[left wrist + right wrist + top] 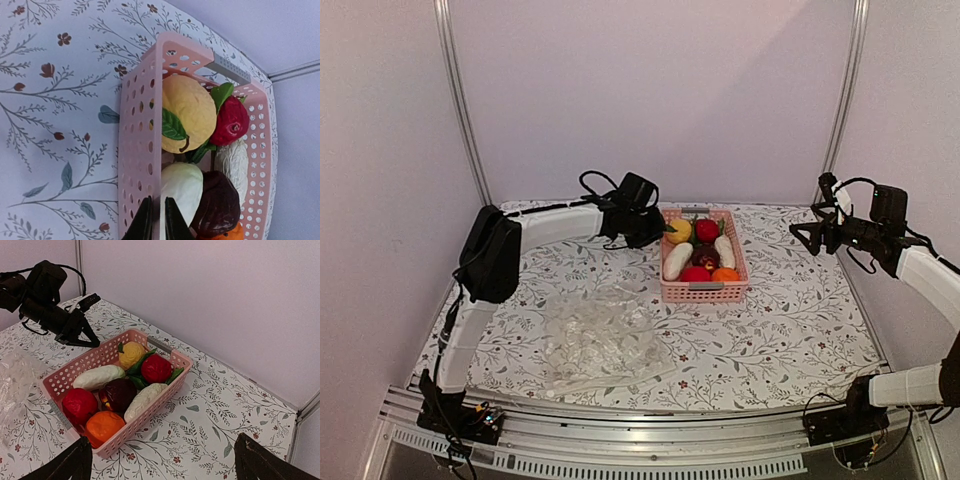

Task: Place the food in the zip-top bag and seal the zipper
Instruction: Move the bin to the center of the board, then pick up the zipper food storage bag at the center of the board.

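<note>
1. The left arm [560, 222], left of the pink basket [703, 291]: white shells, bulky black elbow housing, black cables looping at its wrist.
2. The right arm [930, 275], right of the basket: white shells, black wrist block, thin black cables.
3. The left claw [158, 210] and right claw [800, 237]: black, tapered fingers.
</note>
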`<state>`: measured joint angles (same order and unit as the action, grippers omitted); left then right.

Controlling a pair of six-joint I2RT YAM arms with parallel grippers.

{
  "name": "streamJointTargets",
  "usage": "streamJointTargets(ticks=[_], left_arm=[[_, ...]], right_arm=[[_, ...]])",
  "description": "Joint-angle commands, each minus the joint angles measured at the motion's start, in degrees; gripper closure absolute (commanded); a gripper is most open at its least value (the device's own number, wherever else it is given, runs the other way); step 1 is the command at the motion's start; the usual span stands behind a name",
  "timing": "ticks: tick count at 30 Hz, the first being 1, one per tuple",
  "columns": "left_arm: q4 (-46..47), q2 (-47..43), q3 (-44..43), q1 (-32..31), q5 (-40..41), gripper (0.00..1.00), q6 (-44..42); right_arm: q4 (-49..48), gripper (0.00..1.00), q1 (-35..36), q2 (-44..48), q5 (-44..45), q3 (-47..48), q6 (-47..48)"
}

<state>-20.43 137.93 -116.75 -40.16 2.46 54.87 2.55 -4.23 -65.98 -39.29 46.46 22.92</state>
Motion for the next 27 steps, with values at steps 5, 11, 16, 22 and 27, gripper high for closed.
streamJointTargets(ticks=[5, 11, 16, 22, 27], left_arm=[[2.47, -2.41, 3.63, -8.25, -1.41, 0.91, 4.40], [2.40, -2.14, 4.03, -9.69, -1.19, 0.91, 2.65], [-0.48, -5.06, 3.08, -9.44, 1.83, 0.69, -2.25], [6.90, -22.28, 18.65, -12.95, 15.61, 0.45, -24.22], [15.42, -38.24, 37.46, -20.60, 26.38, 0.00, -47.30]], right_arm=[[-0.09, 0.02, -0.34, -0.34, 1.59, 1.79, -0.92], [0.43, 0.02, -0.34, -0.76, 0.89, 2.05, -0.94], [0.79, 0.02, -0.34, -1.50, 1.50, 2.32, -0.94], [1.12, 0.02, -0.34, -1.62, 0.35, 2.32, -0.64], [1.41, 0.02, -0.32, -1.61, -0.77, 2.41, -0.42]])
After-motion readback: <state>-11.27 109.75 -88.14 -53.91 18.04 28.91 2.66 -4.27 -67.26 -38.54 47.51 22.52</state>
